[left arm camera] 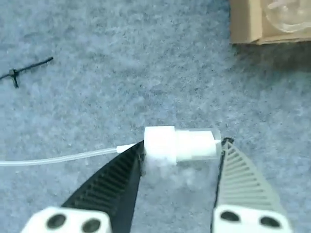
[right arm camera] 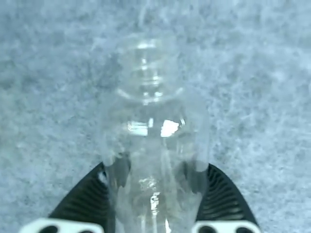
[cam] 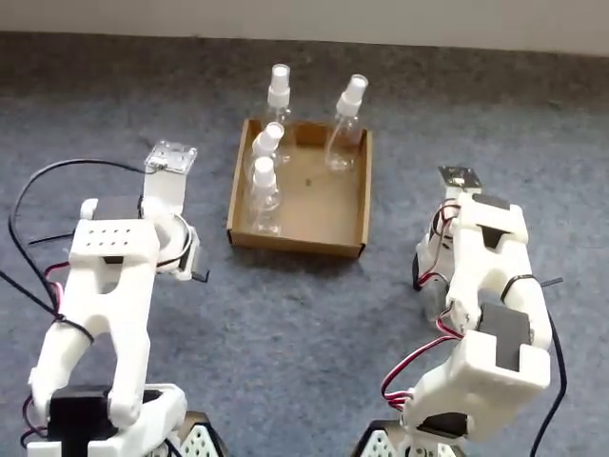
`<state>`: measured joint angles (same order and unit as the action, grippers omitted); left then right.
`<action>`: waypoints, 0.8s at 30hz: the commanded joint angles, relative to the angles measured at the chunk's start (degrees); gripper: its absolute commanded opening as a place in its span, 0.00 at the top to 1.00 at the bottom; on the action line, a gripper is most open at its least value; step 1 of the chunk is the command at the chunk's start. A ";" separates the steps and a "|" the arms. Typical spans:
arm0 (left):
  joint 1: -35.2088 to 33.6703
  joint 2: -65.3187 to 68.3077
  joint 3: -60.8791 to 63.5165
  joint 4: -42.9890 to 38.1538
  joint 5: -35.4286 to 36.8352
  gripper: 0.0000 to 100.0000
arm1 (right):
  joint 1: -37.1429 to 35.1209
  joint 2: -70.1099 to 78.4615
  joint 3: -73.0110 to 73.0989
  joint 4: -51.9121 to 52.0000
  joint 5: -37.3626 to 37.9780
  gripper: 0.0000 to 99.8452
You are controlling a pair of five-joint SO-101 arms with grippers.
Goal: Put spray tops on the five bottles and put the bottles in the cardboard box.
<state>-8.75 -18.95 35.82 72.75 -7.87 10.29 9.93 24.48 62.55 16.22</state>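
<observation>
The cardboard box (cam: pixel 297 243) lies on the worktop (cam: pixel 304 314) beyond the two arms, about midway between them. Four bottles stand in it: a row of three (cam: pixel 264 195) along its left wall and a single bottle (cam: pixel 343 129) in the back right corner. Left of the box, a spray top (left arm camera: pixel 163 143) sits between the fingers of the left hand (left arm camera: pixel 183 144). Right of the box, a fifth bottle (right arm camera: pixel 150 97) sits between the fingers of the right hand (right arm camera: pixel 156 170).

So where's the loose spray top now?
In the left wrist view, the spray top sits in the left gripper, over the carpet, near the cardboard box.
</observation>
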 commanded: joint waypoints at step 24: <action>3.91 -1.10 -3.56 4.48 -48.00 0.82 | 1.36 -0.40 -0.57 -2.24 0.70 0.91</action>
<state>-5.67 -18.95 34.59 77.05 -54.02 10.29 9.93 24.48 62.55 16.22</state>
